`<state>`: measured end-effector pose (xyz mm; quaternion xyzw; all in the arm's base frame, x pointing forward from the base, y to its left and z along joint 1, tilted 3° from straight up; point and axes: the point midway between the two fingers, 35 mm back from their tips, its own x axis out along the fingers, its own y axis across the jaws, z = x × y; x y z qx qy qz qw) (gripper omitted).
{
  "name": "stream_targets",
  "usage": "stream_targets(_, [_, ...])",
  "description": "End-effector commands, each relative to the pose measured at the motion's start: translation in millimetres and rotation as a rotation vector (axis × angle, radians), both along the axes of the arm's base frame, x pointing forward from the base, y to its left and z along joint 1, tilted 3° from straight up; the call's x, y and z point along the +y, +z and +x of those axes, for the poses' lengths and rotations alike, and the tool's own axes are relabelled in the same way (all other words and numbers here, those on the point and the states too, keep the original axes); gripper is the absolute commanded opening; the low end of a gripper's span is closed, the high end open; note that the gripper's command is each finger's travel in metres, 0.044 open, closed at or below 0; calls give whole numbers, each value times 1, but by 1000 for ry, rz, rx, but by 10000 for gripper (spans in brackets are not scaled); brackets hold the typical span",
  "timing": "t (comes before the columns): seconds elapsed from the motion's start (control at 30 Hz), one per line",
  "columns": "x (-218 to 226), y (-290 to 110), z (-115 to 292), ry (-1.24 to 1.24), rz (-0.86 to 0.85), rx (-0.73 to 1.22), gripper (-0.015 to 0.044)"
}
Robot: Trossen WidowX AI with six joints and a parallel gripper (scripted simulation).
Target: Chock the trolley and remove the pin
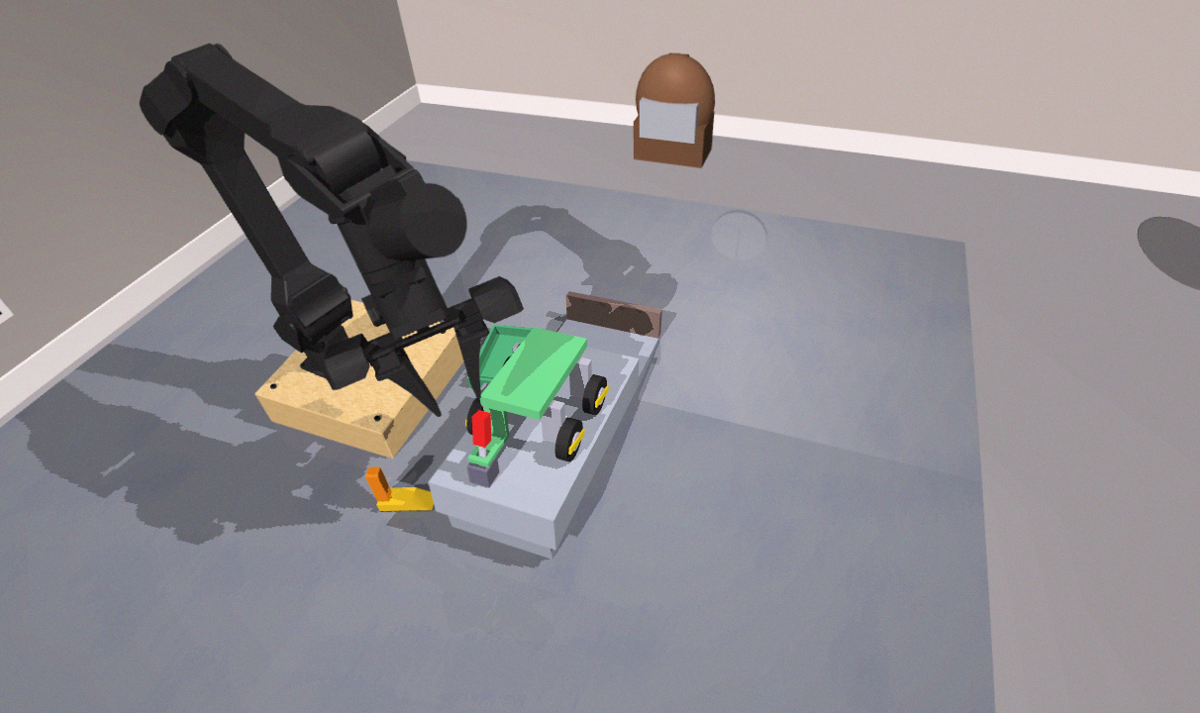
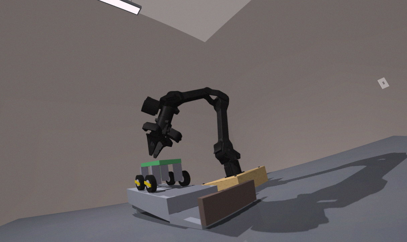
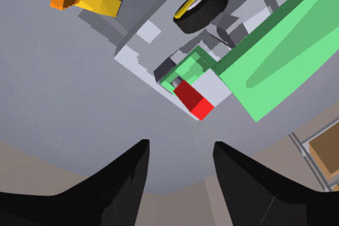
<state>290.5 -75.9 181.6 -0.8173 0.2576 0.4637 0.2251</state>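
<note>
The trolley with a green top [image 1: 542, 363] [image 2: 170, 161] [image 3: 289, 63] stands on the pale grey ramp [image 1: 498, 509] [image 2: 147, 200]. The red-headed stop pin [image 1: 481, 429] [image 3: 192, 99] stands upright in the green bracket at the trolley's uphill end. The yellow chock [image 1: 406, 499] [image 3: 97, 1] lies on the floor beside the ramp's uphill corner, its orange handle up; it is not by a wheel. My gripper [image 1: 458, 406] [image 2: 153, 156] [image 3: 181, 147] is partly open and empty, pointing down above the ramp near the trolley, clear of pin and chock. The green tray [image 1: 502, 352] shows partly behind the trolley and a finger.
The wooden base block [image 1: 329, 425] [image 2: 253, 180] under my arm stands beside the ramp. A brown end board [image 1: 613, 314] [image 2: 229, 203] stands across the ramp's downhill end. A brown domed object [image 1: 675, 84] is near the far wall. A shelf with boxes [image 3: 326, 148] shows at the wrist view's right edge.
</note>
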Motion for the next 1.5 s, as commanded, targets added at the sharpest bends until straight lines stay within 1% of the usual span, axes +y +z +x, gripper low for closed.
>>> stream_targets(0.0, [-21, -24, -27, -106, 62, 110, 190])
stream_targets(0.23, [-44, -49, -71, -264, 169, 251, 190])
stream_targets(0.43, [-52, -65, -105, -386, 266, 346, 190])
stream_targets(0.7, [-53, -66, -106, -389, 270, 349, 190])
stream_targets(1.2, [-55, -108, -104, -389, 269, 349, 190])
stream_targets(1.47, [-55, -114, -103, -389, 269, 349, 190])
